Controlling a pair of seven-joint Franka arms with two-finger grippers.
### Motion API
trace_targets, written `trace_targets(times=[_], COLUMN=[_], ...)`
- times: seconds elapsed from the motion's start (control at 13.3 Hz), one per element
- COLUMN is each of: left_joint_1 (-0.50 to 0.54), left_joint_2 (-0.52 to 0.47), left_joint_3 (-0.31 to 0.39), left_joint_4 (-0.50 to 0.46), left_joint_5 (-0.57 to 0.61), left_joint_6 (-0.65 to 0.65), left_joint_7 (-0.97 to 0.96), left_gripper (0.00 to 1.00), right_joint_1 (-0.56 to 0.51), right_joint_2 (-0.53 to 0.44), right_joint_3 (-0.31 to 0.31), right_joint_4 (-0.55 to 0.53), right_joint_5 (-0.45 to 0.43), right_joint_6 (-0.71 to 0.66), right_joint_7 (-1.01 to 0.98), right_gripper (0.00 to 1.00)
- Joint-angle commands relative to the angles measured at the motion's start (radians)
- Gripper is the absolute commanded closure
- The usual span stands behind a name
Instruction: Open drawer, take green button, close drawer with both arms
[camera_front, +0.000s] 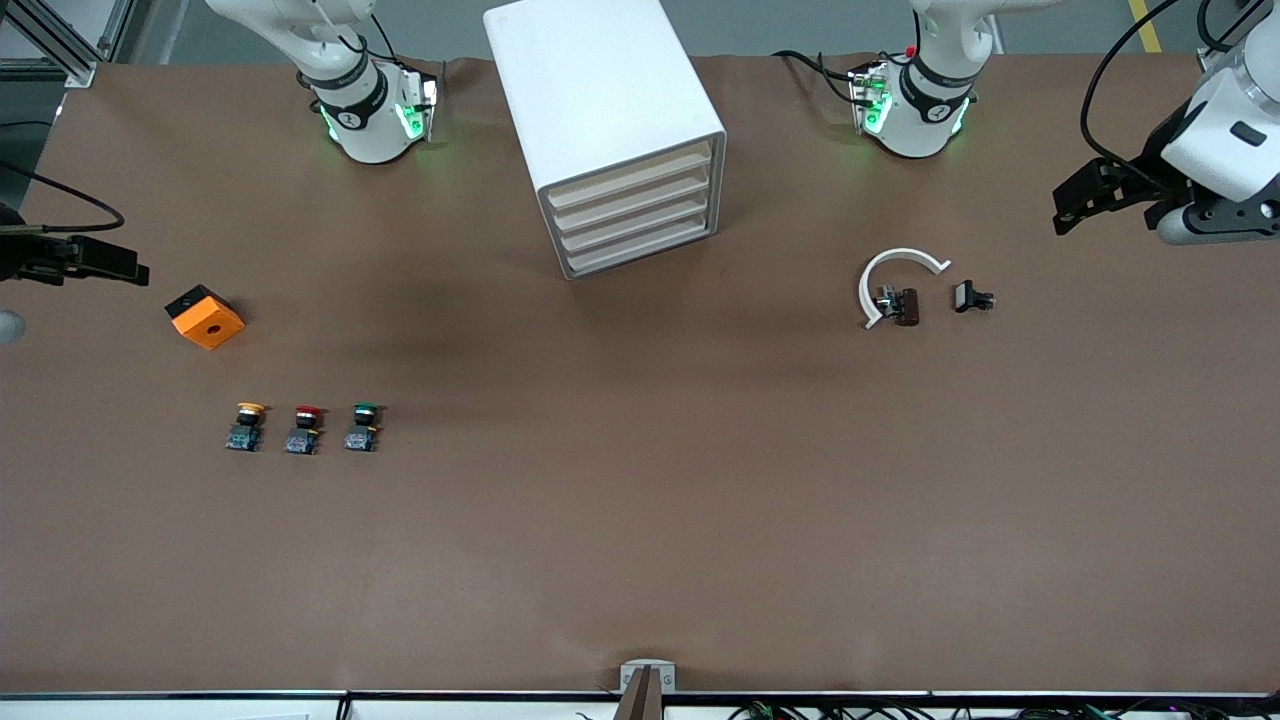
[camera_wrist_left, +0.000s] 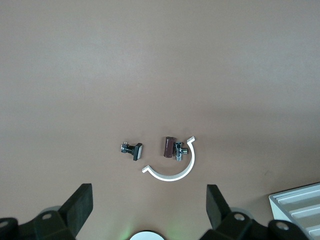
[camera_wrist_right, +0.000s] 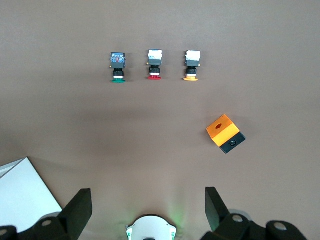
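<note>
Both arms wait at the desk's ends, left hand (camera_front: 1075, 205) and right hand (camera_front: 110, 262) wide, empty (drawer (camera_front: 640, 232) shut, green button (camera_front: 363, 427) beside the red one (camera_front: 304, 430)).

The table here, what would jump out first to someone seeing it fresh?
The tall white cabinet with four shut drawers, standing between the two arm bases. Next, the row of three buttons with yellow, red and green caps toward the right arm's end, nearer the front camera than the orange box. Both pincers, left and right, hang open at the table's ends.
</note>
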Motion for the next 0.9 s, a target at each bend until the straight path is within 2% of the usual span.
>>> trace_targets(times=[0.0, 0.82], left_joint_1=[0.005, 0.005], left_joint_2=[-0.035, -0.021], left_joint_3=[0.000, 0.000], left_joint_4=[-0.035, -0.029], left_joint_5=[-0.008, -0.006], left_joint_6=[0.027, 0.044], left_joint_7=[-0.001, 0.000], left_gripper=[0.00, 0.00], right_joint_1=[-0.003, -0.006], right_joint_2=[-0.003, -0.002], right_joint_3=[-0.001, -0.006], right_joint_4=[-0.007, 0.028], right_joint_5=[0.005, 0.003], right_joint_6=[-0.003, -0.001], right_joint_7=[0.012, 0.025], right_gripper=[0.00, 0.00])
